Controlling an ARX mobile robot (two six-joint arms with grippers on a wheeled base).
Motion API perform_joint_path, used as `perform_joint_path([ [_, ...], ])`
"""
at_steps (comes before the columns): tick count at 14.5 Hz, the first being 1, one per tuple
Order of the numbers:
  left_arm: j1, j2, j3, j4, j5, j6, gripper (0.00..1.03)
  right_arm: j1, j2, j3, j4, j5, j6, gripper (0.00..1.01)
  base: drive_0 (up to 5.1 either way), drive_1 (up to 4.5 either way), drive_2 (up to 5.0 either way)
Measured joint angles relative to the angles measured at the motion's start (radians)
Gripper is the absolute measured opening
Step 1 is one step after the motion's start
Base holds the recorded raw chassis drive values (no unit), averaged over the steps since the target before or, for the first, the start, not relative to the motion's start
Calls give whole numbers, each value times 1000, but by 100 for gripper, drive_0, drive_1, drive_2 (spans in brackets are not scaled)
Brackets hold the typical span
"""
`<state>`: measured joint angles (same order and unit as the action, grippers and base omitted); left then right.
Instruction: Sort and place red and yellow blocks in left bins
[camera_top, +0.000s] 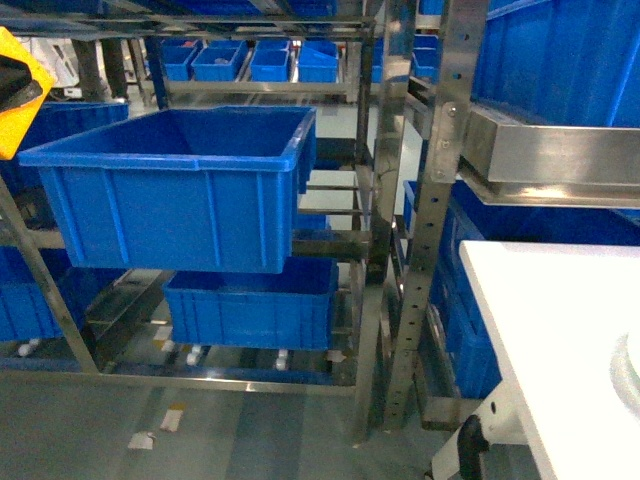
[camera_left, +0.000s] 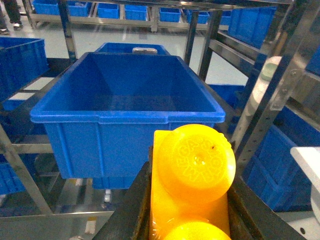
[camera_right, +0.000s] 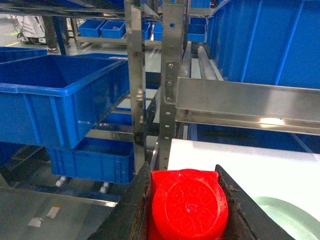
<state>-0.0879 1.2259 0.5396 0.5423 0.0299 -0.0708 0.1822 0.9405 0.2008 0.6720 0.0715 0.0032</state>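
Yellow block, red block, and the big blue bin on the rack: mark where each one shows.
yellow block (camera_left: 197, 162): left wrist view, on its round top stud.
red block (camera_right: 189, 207): right wrist view, on its round stud face.
big blue bin (camera_top: 170, 205): head view, on its front wall.

A large bin (camera_top: 180, 185) is seated on a shelf rail at the front of the rack (camera_top: 432, 200), at the left of the head view. A lower bin (camera_top: 250, 305) is positioned beneath it, set further back on the bottom shelf. Smaller bins (camera_top: 250, 62) are lined up on a rear shelf behind both. A rack upright stands to the right of the large bin, and a table (camera_top: 560, 340) is located to the right of that upright, with its far-left corner closest to the rack. In the left wrist view, a block (camera_left: 192, 185) is located in the left claw (camera_left: 190, 220), in front of the large bin's near wall. In the right wrist view, another block (camera_right: 187, 205) is located in the right claw (camera_right: 185, 220), at the table's left edge.
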Motion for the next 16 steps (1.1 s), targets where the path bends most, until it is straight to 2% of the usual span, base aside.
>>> perform_joint_path([
  [16,0,0,0,0,1,0,27,0,0,0,0,0,0,28,-497,248,248],
])
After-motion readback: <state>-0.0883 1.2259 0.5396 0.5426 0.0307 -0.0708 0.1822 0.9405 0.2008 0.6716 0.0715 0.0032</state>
